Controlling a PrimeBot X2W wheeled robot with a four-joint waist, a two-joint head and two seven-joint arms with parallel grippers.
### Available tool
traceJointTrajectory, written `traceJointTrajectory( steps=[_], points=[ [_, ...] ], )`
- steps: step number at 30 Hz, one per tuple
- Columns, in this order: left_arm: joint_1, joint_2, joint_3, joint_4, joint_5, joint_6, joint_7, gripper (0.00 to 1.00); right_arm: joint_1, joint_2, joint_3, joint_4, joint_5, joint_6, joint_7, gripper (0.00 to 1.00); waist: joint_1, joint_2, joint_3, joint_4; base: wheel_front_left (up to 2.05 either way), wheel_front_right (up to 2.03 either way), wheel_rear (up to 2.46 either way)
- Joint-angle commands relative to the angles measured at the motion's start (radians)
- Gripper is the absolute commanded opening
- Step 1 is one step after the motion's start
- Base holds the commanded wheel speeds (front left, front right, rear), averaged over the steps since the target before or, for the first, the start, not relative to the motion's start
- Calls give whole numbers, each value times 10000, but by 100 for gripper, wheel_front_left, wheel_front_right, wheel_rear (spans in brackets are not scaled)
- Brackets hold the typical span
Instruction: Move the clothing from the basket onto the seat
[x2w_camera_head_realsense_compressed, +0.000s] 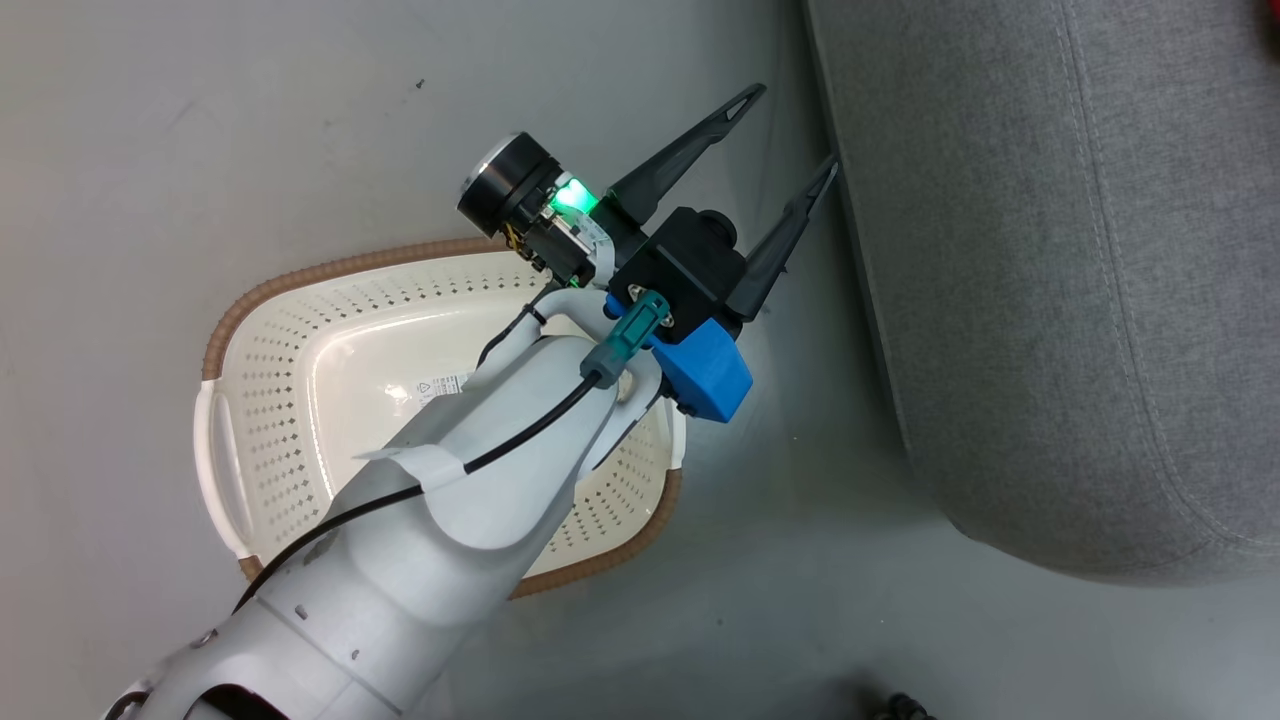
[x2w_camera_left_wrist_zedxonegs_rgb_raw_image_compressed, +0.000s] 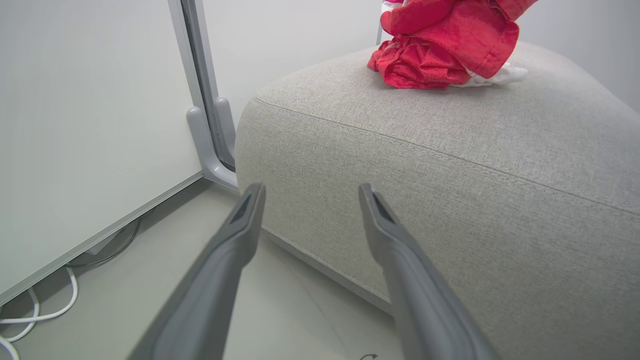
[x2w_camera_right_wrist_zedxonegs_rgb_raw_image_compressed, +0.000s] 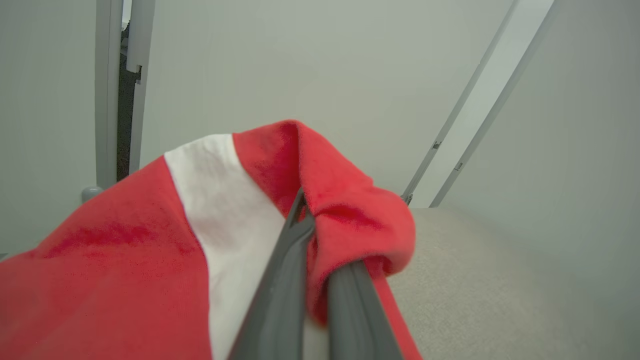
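**Red knit clamped in right jaws; left jaws spread**

Right gripper (x2w_camera_right_wrist_zedxonegs_rgb_raw_image_compressed: 307, 225): the two dark fingers are pressed together on a fold of the clothing (x2w_camera_right_wrist_zedxonegs_rgb_raw_image_compressed: 125, 260), a soft red fabric with a broad white stripe. The cloth drapes over the fingertips and falls away to the left of the jaws. Beyond the jaws, to the right, lies the seat (x2w_camera_right_wrist_zedxonegs_rgb_raw_image_compressed: 475, 280), grey woven upholstery with a rounded edge.

Left gripper (x2w_camera_left_wrist_zedxonegs_rgb_raw_image_compressed: 311, 189): fingers spread wide, holding nothing. Directly ahead is the seat's curved, stitched side. Further ahead and above the jaws, red fabric lies bunched on its top. Behind the jaws, under the pale forearm, sits the basket (x2w_camera_head_realsense_compressed: 330, 268), cream perforated plastic with a brown ribbed rim.
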Motion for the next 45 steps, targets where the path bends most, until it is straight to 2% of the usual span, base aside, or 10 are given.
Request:
traceJointTrajectory(
  steps=[1, 5, 11, 12, 14, 21, 33, 40, 45],
  points=[
    [-179, 27, 17, 20, -37, 42, -47, 100, 188, 229, 22, 287, -100, 2, -5, 0, -2, 0, 22, 33, 0, 0, 0],
    [-244, 11, -18, 16, -58, 45, -54, 100, 333, 533, 148, 972, -171, 2, -2, 0, -2, 0, 54, 144, 0, 0, 0],
    [-287, -25, -106, -21, -88, 100, -59, 100, 254, 554, 187, 1947, -36, 2, -5, 0, -2, 0, 11, 272, 0, 0, 0],
    [-257, -29, -110, -13, -109, 119, -61, 100, 264, 563, 194, 1926, -7, 2, -5, 16, -2, 0, -31, 260, 0, 0, 0],
    [-165, -26, -95, 2, -147, 140, -63, 100, 421, 618, 176, 1832, 19, 2, -3, 100, -2, 0, -133, 213, 0, 0, 0],
    [337, 35, 36, -166, -258, 152, -64, 100, 1567, 983, -95, 1047, 126, 2, -5, 100, -2, 0, -900, 48, 0, 0, 0],
    [1425, 113, 506, -631, -416, 224, -66, 100, 4353, 2074, -453, -780, -120, 2, -3, 100, -2, 0, -2487, -77, 0, 0, 0],
    [2439, 289, 1122, -1051, -508, 366, -66, 100, 5389, 2672, 110, -2321, -172, 3, -3, 100, -2, 0, -3495, 105, 0, 0, 0],
    [3234, 424, 1675, -1419, -495, 515, -65, 100, 5958, 2978, 769, -3240, -160, 2, -3, 100, -2, 0, -4156, 486, 0, 0, 0]
  ],
)
